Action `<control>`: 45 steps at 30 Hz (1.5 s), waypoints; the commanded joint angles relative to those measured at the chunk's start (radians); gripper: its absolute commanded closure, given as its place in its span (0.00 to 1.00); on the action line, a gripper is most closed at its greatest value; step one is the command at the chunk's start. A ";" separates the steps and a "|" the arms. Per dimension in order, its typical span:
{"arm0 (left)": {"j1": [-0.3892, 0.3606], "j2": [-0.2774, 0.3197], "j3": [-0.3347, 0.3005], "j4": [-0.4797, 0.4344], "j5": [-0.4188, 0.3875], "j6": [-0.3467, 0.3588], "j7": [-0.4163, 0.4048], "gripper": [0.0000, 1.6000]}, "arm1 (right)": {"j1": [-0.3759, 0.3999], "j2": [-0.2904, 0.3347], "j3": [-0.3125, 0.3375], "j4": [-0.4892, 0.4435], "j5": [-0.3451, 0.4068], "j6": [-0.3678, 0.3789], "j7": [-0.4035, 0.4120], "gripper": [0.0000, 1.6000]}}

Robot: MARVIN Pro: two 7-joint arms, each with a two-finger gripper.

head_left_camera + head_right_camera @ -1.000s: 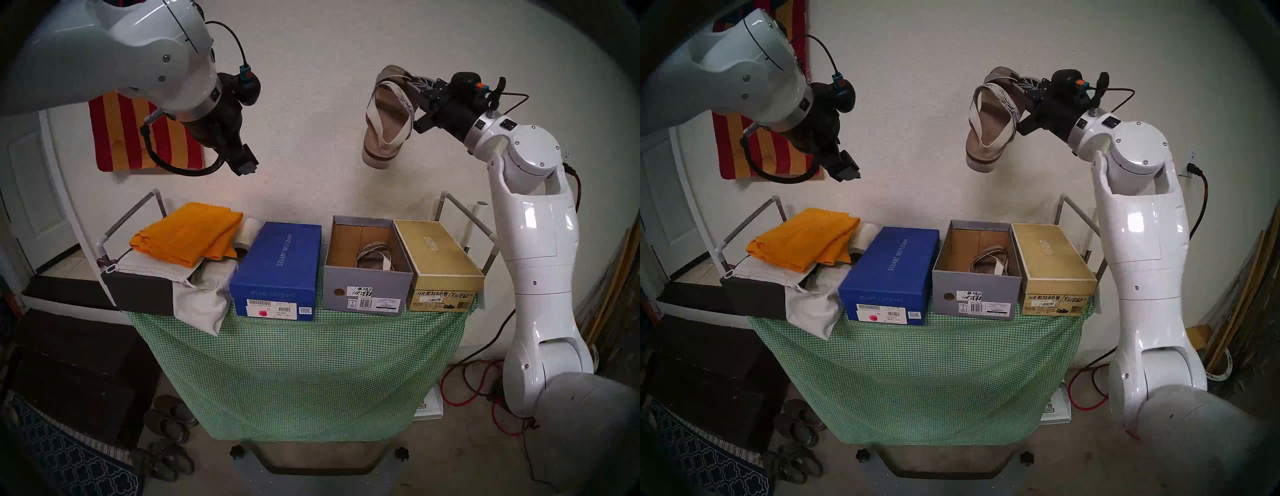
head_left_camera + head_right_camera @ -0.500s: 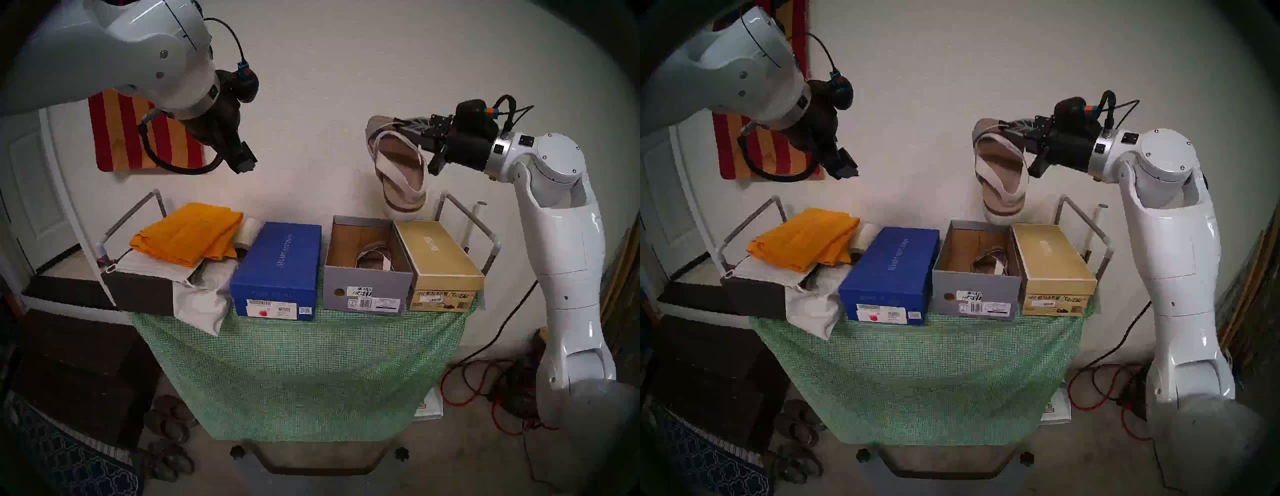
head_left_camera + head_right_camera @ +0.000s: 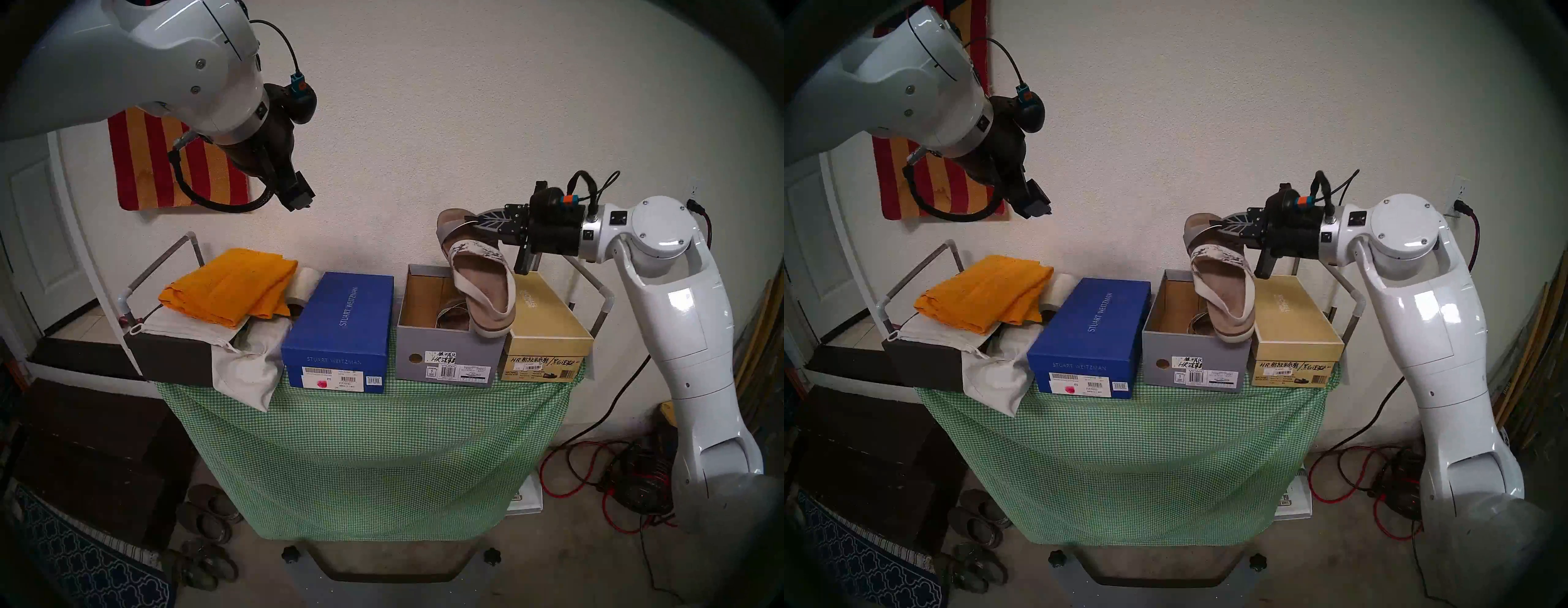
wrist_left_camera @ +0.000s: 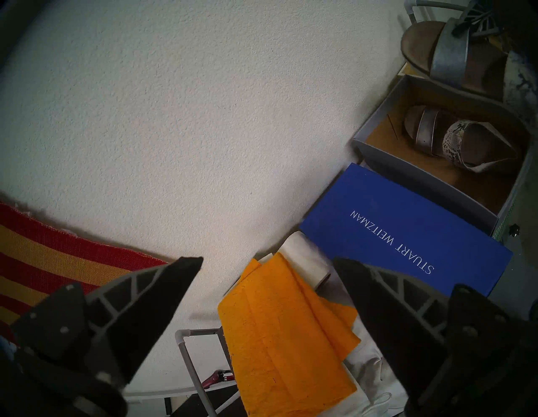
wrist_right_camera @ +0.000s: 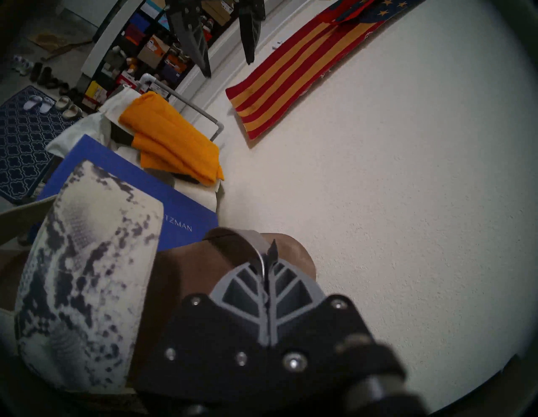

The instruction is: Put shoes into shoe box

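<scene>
Right claw (image 3: 488, 222): pinching the sandal (image 3: 481, 280) by its grey toe strap.
Left claw (image 4: 266, 263): spread, empty.
Risk: below our claw, the heel may catch the grey shoe box (image 3: 445, 352) rim.

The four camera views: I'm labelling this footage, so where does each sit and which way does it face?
Head stereo left: high, facing the wall, over the green-checked cart; both arms show.
Head stereo right: nearly the same.
Left wrist: high on the left, looking down and forward at the wall, orange cloth and blue shoe box; open left tool.
Right wrist: looking leftward along the wall; right tool shut on the beige strappy sandal.
Both wrist views share the blue STUART WEITZMAN box.
</scene>
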State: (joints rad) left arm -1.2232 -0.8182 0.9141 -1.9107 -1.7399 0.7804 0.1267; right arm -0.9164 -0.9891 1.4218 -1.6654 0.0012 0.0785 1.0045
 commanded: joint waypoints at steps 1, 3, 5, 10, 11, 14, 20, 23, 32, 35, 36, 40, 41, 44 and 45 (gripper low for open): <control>0.002 -0.003 -0.002 0.002 0.004 -0.004 -0.001 0.00 | 0.036 -0.123 -0.035 0.061 -0.056 -0.063 -0.131 1.00; 0.002 -0.004 -0.002 0.002 0.004 -0.004 -0.001 0.00 | 0.035 -0.135 -0.048 0.070 -0.070 -0.068 -0.154 1.00; 0.003 -0.004 -0.002 0.002 0.004 -0.005 -0.001 0.00 | 0.032 -0.143 -0.065 0.077 -0.084 -0.048 -0.177 1.00; 0.003 -0.004 -0.002 0.003 0.006 -0.005 -0.003 0.00 | 0.022 -0.124 -0.104 0.071 -0.116 0.011 -0.161 1.00; 0.003 -0.004 -0.002 0.003 0.006 -0.005 -0.003 0.00 | 0.021 -0.109 -0.114 0.062 -0.122 0.040 -0.137 1.00; 0.003 -0.004 -0.002 0.003 0.006 -0.005 -0.003 0.00 | 0.015 -0.077 -0.128 0.045 -0.130 0.084 -0.097 1.00; 0.003 -0.003 -0.002 0.003 0.007 -0.005 -0.004 0.00 | 0.030 -0.039 -0.150 0.028 -0.152 0.155 -0.025 1.00; 0.003 -0.003 -0.002 0.003 0.008 -0.005 -0.005 0.00 | 0.030 -0.035 -0.146 0.028 -0.148 0.158 -0.002 1.00; 0.003 -0.003 -0.002 0.003 0.009 -0.005 -0.006 0.00 | 0.036 -0.041 -0.148 0.048 -0.156 0.126 0.013 1.00; 0.003 -0.003 -0.002 0.003 0.009 -0.005 -0.006 0.00 | 0.034 -0.055 -0.161 0.075 -0.156 0.088 0.009 1.00; 0.003 -0.003 -0.002 0.003 0.009 -0.005 -0.007 0.00 | 0.037 -0.055 -0.170 0.080 -0.163 0.074 0.010 1.00; 0.003 -0.003 -0.002 0.003 0.009 -0.005 -0.007 0.00 | 0.033 -0.072 -0.188 0.100 -0.173 0.047 -0.006 1.00; 0.003 -0.003 -0.002 0.003 0.009 -0.005 -0.007 0.00 | 0.034 -0.078 -0.193 0.105 -0.176 0.045 -0.011 1.00; 0.003 -0.003 -0.002 0.003 0.010 -0.005 -0.007 0.00 | 0.049 -0.089 -0.213 0.123 -0.179 0.034 -0.003 1.00; 0.003 -0.003 -0.002 0.003 0.010 -0.005 -0.007 0.00 | 0.052 -0.091 -0.218 0.126 -0.181 0.030 -0.003 1.00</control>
State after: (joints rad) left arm -1.2230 -0.8196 0.9131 -1.9107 -1.7299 0.7770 0.1182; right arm -0.8855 -1.0454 1.2350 -1.5611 -0.1680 0.1441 1.0101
